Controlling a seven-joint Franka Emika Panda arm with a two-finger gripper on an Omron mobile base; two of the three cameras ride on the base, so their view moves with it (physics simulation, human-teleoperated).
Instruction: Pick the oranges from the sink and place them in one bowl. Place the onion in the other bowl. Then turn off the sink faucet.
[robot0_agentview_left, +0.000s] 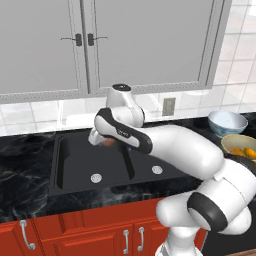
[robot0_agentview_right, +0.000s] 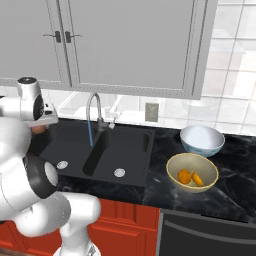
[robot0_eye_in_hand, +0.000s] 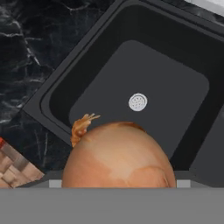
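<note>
My gripper (robot0_agentview_left: 101, 139) hangs over the left basin of the black sink (robot0_agentview_left: 75, 160), shut on the reddish-brown onion (robot0_agentview_left: 108, 142). In the hand view the onion (robot0_eye_in_hand: 118, 155) bulges up close and hides the fingertips, with the basin's drain (robot0_eye_in_hand: 138, 102) far below it. The two oranges (robot0_agentview_right: 185, 176) (robot0_agentview_right: 197, 179) lie in the yellow-tan bowl (robot0_agentview_right: 171, 169) on the counter right of the sink. Behind that bowl stands the pale blue-white bowl (robot0_agentview_right: 201, 140), nothing in it. A thin blue stream (robot0_agentview_right: 90, 132) runs from the silver faucet (robot0_agentview_right: 92, 107).
Grey wall cabinets (robot0_agentview_left: 145, 45) hang above the sink. A wall outlet (robot0_agentview_right: 151, 111) sits behind the right basin. Red cabinet doors (robot0_agentview_left: 100, 235) line the front below the black marble counter (robot0_agentview_left: 25, 170). A dark appliance front (robot0_agentview_right: 210, 235) is at lower right.
</note>
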